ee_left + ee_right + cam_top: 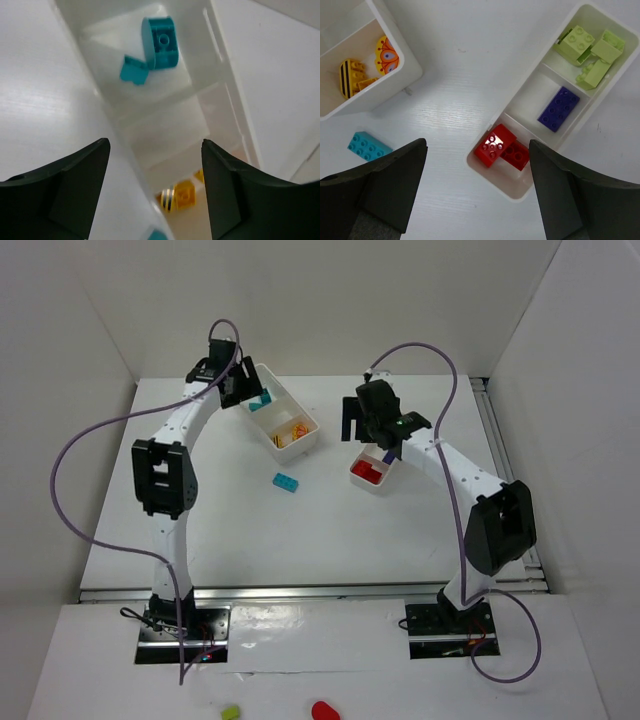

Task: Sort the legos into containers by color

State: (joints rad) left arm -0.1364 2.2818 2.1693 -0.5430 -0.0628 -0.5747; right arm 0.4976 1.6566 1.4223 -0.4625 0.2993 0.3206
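Observation:
One cyan brick (286, 481) lies loose on the table between the two containers; it also shows in the right wrist view (367, 146). The left tray (283, 420) holds two cyan bricks (160, 42) in one compartment and yellow bricks (182, 195) in another. My left gripper (240, 390) hovers over that tray (125, 145), open and empty (155, 150). The right tray (508, 196) holds two red bricks (495, 145), a dark purple brick (559, 108) and lime bricks (582, 47) in separate compartments. My right gripper (362, 428) is above its red end, open and empty (477, 145).
White walls enclose the table on the left, back and right. The right arm hides most of the right tray (372, 473) in the top view. A lime bit (231, 711) and a red bit (323, 709) lie outside, in front of the arm bases.

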